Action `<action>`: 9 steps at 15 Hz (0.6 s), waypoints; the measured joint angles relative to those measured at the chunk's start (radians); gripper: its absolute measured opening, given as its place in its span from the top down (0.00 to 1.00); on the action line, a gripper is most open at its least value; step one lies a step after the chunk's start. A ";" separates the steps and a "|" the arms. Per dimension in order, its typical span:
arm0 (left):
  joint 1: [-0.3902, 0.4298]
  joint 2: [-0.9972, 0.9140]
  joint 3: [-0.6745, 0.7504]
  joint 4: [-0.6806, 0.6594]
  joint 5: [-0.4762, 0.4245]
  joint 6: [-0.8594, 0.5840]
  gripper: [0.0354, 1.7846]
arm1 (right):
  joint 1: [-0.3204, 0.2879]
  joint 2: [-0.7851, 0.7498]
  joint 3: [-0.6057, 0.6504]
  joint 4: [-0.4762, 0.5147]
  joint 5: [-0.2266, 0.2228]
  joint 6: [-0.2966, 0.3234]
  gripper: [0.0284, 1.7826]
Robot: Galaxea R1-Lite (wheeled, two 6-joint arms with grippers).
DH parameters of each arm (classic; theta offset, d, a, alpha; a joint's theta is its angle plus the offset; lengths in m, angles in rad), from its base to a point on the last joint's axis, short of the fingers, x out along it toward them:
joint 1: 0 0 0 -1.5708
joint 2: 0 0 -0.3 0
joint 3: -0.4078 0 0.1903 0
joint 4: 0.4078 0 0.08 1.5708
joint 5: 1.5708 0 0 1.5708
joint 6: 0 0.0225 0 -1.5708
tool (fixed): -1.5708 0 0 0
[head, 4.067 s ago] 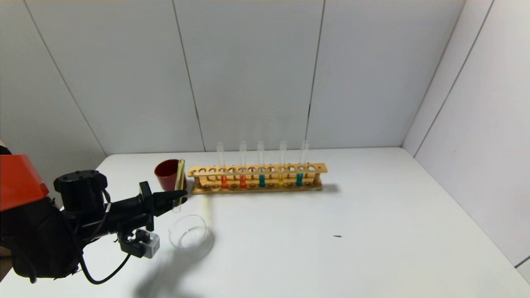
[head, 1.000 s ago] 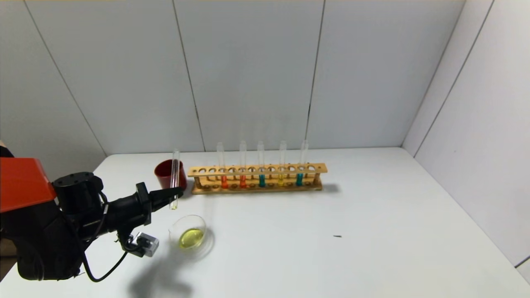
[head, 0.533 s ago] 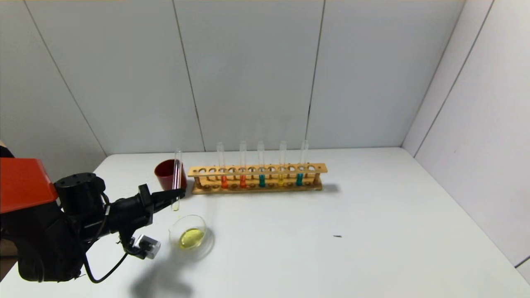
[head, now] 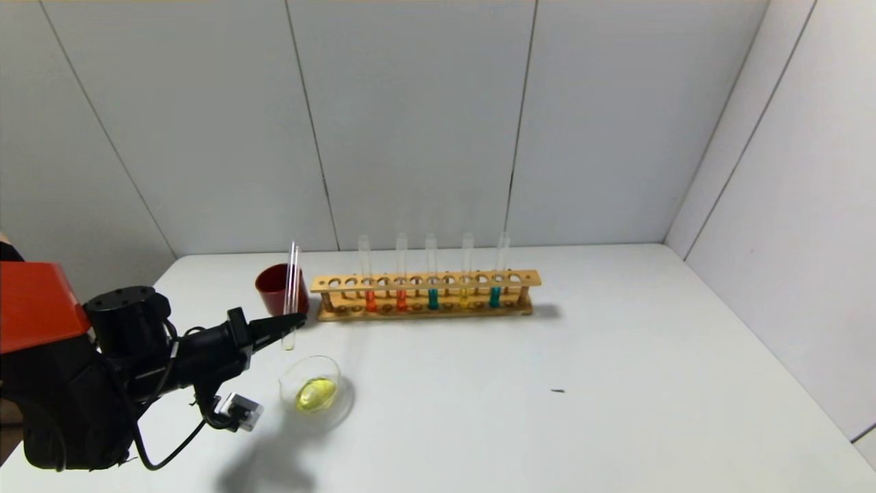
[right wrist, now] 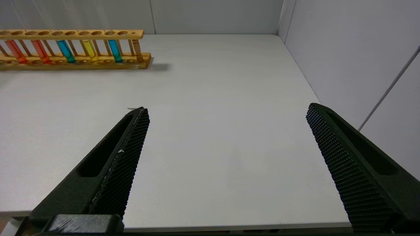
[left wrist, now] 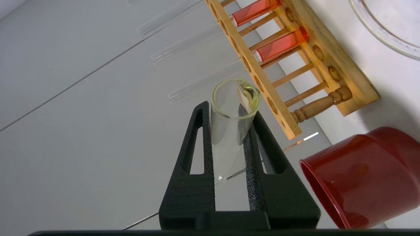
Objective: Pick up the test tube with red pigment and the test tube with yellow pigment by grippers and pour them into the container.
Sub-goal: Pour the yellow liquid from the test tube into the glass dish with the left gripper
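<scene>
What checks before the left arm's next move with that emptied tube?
1. Grip: left tool shut on the test tube with yellow pigment, tube tipped mouth-down in the head view. ok.
2. Tube emptied: only a yellow film near its mouth in the left wrist view. ok.
3. Pour landed: container holds yellow liquid, no spill visible on the table. ok.
4. Clearance: held tube is close to the red cup and the end of the rack; gap cannot tell.
5. Next target: two test tubes with red pigment and upright in the rack. ok.
6. Right tool open, nothing held, not seen in the head view. ok.
</scene>
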 joint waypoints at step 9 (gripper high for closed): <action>-0.007 -0.046 0.035 0.000 0.123 -0.106 0.84 | 0.000 0.000 0.000 0.000 0.000 0.000 0.02</action>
